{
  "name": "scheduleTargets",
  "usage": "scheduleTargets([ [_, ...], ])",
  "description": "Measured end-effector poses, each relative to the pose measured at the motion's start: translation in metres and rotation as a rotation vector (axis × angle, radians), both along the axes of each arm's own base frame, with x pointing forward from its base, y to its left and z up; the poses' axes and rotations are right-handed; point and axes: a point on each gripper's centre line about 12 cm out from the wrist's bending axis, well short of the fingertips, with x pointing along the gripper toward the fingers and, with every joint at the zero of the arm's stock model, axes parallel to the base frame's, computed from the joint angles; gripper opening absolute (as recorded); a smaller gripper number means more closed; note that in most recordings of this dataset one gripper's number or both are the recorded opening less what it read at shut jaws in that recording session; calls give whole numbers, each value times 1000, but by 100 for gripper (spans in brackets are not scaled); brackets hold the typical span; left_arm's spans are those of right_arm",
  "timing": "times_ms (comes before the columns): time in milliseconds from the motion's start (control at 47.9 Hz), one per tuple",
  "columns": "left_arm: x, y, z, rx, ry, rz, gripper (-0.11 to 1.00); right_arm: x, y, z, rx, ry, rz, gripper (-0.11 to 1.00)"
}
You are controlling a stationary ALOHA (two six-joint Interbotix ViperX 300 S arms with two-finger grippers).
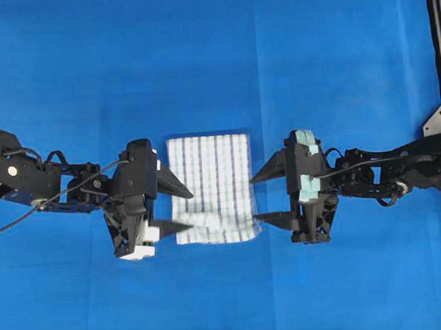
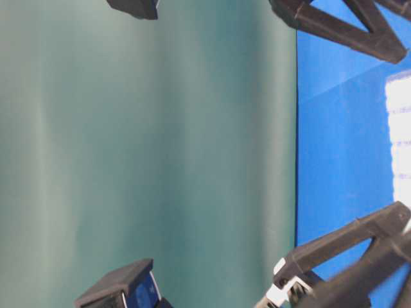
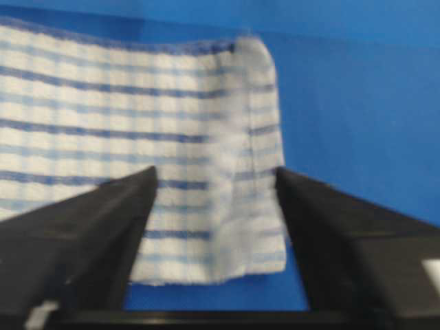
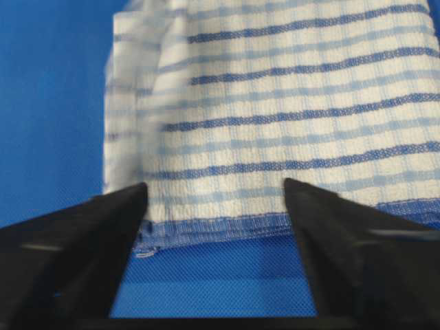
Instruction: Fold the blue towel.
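Between 2 spread end effectors, blue towel (image 1: 210,188) seemingly lies folded.

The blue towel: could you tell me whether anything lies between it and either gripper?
Nothing visible does. The blue towel, its near edge still dropping, lies between the open left gripper and open right gripper, with only the bare blue sheet around it.
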Motion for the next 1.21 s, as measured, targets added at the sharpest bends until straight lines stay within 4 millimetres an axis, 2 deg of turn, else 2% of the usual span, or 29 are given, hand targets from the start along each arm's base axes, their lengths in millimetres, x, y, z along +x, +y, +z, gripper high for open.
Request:
scheduleTargets([
  [42,-1,-2,0,1,0,-7,84,0,-1,0,0,0,-2,90],
  [83,-1,-5,0,0,0,-12,91,0,0,0,-1,0,1,90],
  [125,-1,-6,0,0,1,-16,93,0,-1,0,-2,0,0,89],
  [334,-7,-5,6,5,6,-29,93,0,-1,8,-5,-23,6,86],
  [542,-19,-4,42,-7,-52,-51,93,-7,-3,38,-22,-112,35,86],
  [751,-40,5,80,44,-159,-88,93,-30,-23,74,-76,-215,45,86],
  [855,-52,13,92,47,-199,-77,93,-47,-30,90,-95,-262,58,86],
  [1210,-113,54,114,51,-325,25,93,-104,-49,128,-142,-395,96,86],
])
